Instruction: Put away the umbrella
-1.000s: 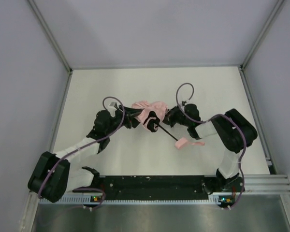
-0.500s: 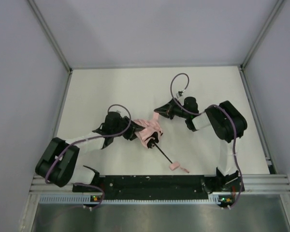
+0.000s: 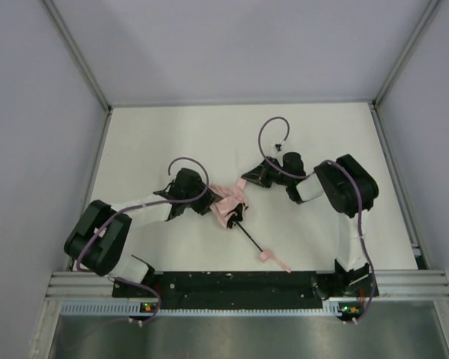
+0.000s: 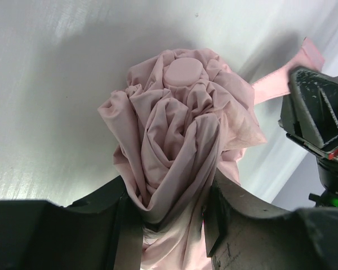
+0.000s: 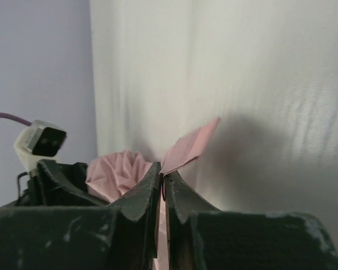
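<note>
Umbrella (image 3: 230, 209) over mid-tabletop (image 3: 165, 142), long axis running from bunched canopy (image 4: 180, 140) down the shaft to the handle (image 3: 268, 256) near the tabletop's near edge; left jaws clamp the canopy, right jaws pinch its pink tab (image 5: 191, 143).

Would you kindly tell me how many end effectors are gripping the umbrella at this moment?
2. The left end effector clamps the bunched pink canopy of the umbrella; the right end effector, on the canopy's other side, pinches a thin pink flap of its fabric.
</note>
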`<state>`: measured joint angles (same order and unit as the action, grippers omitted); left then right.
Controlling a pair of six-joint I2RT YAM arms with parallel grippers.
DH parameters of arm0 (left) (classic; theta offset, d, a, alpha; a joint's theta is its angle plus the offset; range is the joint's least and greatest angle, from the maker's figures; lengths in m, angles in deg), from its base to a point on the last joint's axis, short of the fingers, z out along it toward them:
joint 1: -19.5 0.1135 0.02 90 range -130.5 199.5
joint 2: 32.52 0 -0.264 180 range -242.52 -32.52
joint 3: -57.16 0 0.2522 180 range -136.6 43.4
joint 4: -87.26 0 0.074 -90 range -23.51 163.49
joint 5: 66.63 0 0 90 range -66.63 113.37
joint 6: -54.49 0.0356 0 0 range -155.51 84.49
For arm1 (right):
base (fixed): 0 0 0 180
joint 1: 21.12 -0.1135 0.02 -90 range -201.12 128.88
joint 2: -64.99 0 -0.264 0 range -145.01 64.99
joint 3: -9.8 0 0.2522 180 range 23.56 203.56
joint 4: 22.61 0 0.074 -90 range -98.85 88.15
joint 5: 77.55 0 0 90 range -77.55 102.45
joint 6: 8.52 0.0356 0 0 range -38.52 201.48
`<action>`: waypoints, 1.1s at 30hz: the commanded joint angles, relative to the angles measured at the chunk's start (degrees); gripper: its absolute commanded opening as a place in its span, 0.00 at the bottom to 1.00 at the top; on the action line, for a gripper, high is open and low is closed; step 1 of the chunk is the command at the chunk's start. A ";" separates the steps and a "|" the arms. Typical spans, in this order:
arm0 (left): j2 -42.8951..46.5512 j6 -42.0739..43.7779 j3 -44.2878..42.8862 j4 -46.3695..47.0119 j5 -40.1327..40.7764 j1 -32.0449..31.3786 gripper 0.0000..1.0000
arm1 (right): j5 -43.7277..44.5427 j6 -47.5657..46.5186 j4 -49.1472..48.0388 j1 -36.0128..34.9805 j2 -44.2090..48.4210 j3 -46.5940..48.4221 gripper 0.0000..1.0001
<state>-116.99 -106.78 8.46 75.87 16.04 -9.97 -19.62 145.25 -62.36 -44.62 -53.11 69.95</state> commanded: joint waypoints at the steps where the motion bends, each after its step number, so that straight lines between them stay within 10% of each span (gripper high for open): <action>1: -3.51 -3.34 0.49 -13.08 6.72 -0.94 0.00 | 2.45 -14.00 17.08 0.74 5.50 3.44 0.07; 6: -4.39 -3.18 -1.01 -16.87 9.70 -1.11 0.00 | 6.50 -28.57 48.85 2.06 12.28 9.56 0.59; 9: -4.48 -4.14 -1.79 -17.66 9.97 -1.11 0.00 | 9.30 -38.09 65.19 1.54 16.66 14.17 0.69; 19: -7.64 -6.95 -8.21 -28.29 9.53 -1.38 0.00 | 20.48 -60.16 47.31 -19.36 40.14 1.08 0.87; 33: -13.09 -10.03 -15.77 -40.60 2.94 -1.46 0.00 | 19.07 -72.82 38.05 -30.11 25.39 3.09 0.87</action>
<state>-125.58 -116.50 -8.05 50.32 19.38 -11.33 0.16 76.27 -19.72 -74.04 -25.18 71.24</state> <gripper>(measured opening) 0.431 0.872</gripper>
